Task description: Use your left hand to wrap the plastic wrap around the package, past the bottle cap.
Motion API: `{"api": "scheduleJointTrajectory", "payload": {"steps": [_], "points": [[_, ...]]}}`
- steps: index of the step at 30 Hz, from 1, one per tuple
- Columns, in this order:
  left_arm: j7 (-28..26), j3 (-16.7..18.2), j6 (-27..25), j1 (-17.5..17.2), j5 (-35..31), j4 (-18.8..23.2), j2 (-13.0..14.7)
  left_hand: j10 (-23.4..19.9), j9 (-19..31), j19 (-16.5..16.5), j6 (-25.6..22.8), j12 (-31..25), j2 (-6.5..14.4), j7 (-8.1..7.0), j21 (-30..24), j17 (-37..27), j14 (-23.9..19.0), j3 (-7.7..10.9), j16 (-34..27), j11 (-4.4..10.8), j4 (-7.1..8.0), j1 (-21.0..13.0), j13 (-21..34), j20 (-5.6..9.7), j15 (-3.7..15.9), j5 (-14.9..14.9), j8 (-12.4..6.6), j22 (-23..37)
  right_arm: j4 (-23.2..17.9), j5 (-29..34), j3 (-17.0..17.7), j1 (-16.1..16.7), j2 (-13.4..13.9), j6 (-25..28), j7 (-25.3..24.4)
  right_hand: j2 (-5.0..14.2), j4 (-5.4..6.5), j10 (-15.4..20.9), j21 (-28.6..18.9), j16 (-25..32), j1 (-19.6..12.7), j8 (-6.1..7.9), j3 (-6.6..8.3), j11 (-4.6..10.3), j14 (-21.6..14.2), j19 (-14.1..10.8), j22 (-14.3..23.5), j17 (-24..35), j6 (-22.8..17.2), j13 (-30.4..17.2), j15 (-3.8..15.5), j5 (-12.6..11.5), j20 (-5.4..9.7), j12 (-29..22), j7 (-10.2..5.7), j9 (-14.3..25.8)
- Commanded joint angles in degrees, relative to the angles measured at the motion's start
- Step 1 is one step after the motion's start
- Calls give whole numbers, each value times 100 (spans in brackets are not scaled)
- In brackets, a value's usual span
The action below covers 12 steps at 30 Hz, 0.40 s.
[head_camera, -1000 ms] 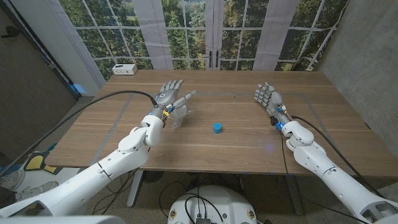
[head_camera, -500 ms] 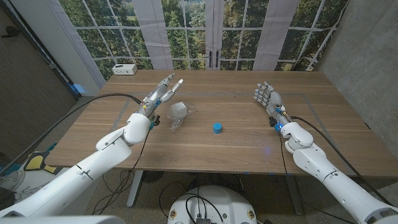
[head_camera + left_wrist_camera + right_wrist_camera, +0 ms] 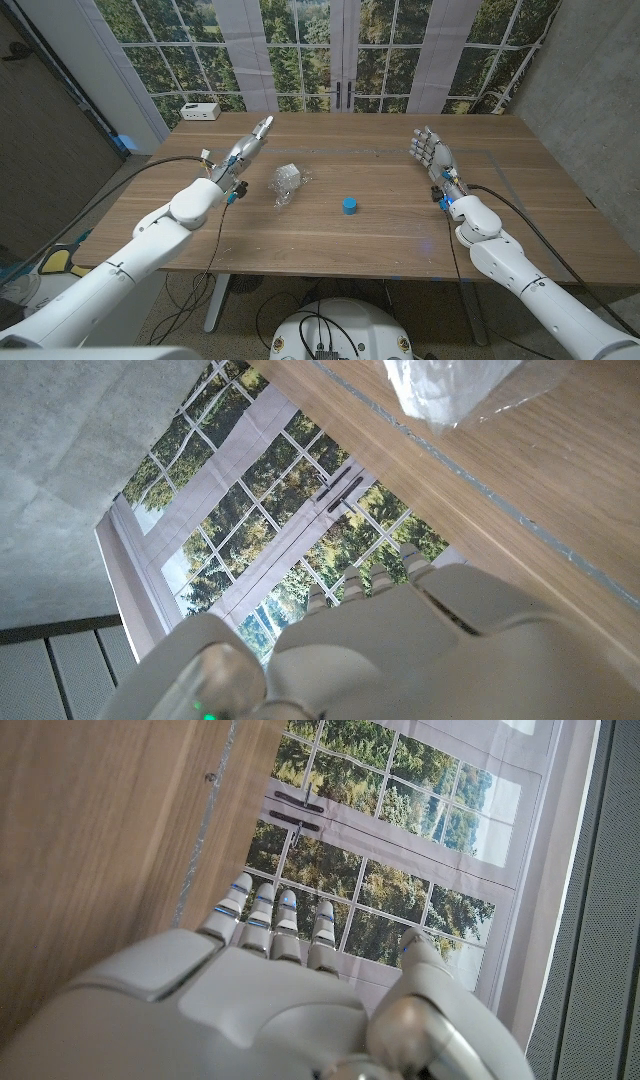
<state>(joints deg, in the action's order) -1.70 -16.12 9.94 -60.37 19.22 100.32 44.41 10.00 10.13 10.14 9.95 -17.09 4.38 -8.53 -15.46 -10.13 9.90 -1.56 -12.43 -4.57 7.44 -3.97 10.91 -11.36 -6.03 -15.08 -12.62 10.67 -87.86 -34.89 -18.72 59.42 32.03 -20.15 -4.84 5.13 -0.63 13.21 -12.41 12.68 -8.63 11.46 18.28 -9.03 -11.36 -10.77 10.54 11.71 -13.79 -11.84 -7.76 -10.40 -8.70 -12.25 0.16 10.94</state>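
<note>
**Wrap loose on the table, both hands empty**

Left hand (image 3: 248,147) up at about 10 o'clock from table centre, fingers straight and close together, pointing toward the far edge, gripping nothing. Sits a bit apart from the wrap (image 3: 287,183), which lies crumpled at roughly 9 o'clock of the cap (image 3: 349,205). Clear plastic, bunched into a small heap with a thin tail trailing toward the near side. Can't tell whether there's a package inside the heap or just film. Not touching the cap either, a clear strip of wood between the two.

Cap is blue, small, round, sitting near the middle of the table (image 3: 400,240) on its own.

From the left wrist camera: a corner of the wrap (image 3: 445,390) on the wood, with the palm side of the left hand (image 3: 400,650) well clear of it.

Right hand (image 3: 431,155) over at about 2 o'clock from the cap, well apart from it, palm upright, fingers extended and slightly spread, holding nothing. Right wrist camera shows the same: palm side of the hand (image 3: 270,1000), fingers (image 3: 262,912) straight, nothing between them.

White box (image 3: 201,111) parked at the far left corner, around 11 o'clock. Big windows (image 3: 340,40) with trees behind the table.
</note>
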Motion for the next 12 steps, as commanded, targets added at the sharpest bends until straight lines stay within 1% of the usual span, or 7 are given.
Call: {"api": "scheduleJointTrajectory", "payload": {"steps": [1, 3, 5, 8, 9, 11, 12], "points": [[1177, 57, 452, 308, 1715, -796, -171, 332, 3, 425, 245, 24, -4, -41, 8, -3, 385, -20, 21, -61, -29, -59, 14, 5, 15, -69, 13, 1, -368, 614, 137, 172, 217, 194, -752, -72, -73, 104, -20, -27, -21, 52, 6, -9, -25, -37, 12, 3, -129, -15, 104, -34, 84, -10, 5, 6], [1264, 56, 412, 290, 1925, -794, -204, 309, 3, 422, 227, 23, -4, -38, 13, -3, 377, -22, 27, -73, -31, -65, 13, 15, 19, -76, 15, 2, -758, 899, 214, 320, 368, 617, -1253, -95, -122, 155, 73, -85, -58, 74, 10, 22, 73, 187, 5, -22, -241, -8, 272, -47, 200, -16, 16, 5], [1575, 49, 313, 331, 2275, -868, -220, 290, 2, 415, 211, 22, -1, -29, 15, -3, 369, -23, 30, -69, -31, -70, 11, 26, 31, -81, 16, 2, -699, 823, 247, 353, 288, 393, -1177, -101, -143, 191, 116, -121, -74, 97, 12, 64, 146, 308, 1, -36, -332, -3, 355, -52, 272, -22, 33, 5], [1378, 25, 398, 304, 2126, -920, -238, 278, 1, 421, 186, 39, 93, 27, 31, -4, 377, 4, 52, -104, 2, -63, 7, 46, 56, -108, 30, 6, -808, 860, 245, 398, 265, 471, -1270, -103, -161, 197, 126, -163, -89, 101, 16, 88, 249, 352, -2, -49, -373, 1, 364, -57, 338, -18, 53, 4], [1289, 31, 392, 279, 2155, -926, -285, 271, 0, 439, 140, 68, 302, 80, 55, -8, 372, 71, 71, -109, 83, -30, 1, 59, 56, -154, 45, 13, -709, 759, 225, 372, 254, 319, -1046, -101, -164, 197, 121, -166, -92, 102, 17, 90, 256, 342, -3, -51, -380, 2, 367, -58, 345, -16, 52, 4], [1298, 20, 374, 278, 2248, -973, -331, 223, -1, 412, 60, 100, 596, 118, 68, -10, 323, 202, 83, -120, 210, 22, -7, 16, 49, -233, 64, 22, -804, 883, 219, 397, 285, 432, -1180, -86, -170, 182, 104, -178, -102, 95, 26, 83, 288, 307, -3, -56, -379, 4, 350, -61, 314, -7, 55, 4], [1306, 30, 399, 244, 2295, -970, -348, 218, -2, 406, 55, 124, 703, 142, 76, -11, 318, 294, 95, -116, 267, 45, -10, -18, 16, -280, 85, 27, -706, 782, 217, 373, 264, 290, -1001, -83, -172, 179, 98, -178, -104, 91, 28, 82, 291, 295, -4, -58, -377, 4, 345, -62, 287, -5, 50, 4]]}}
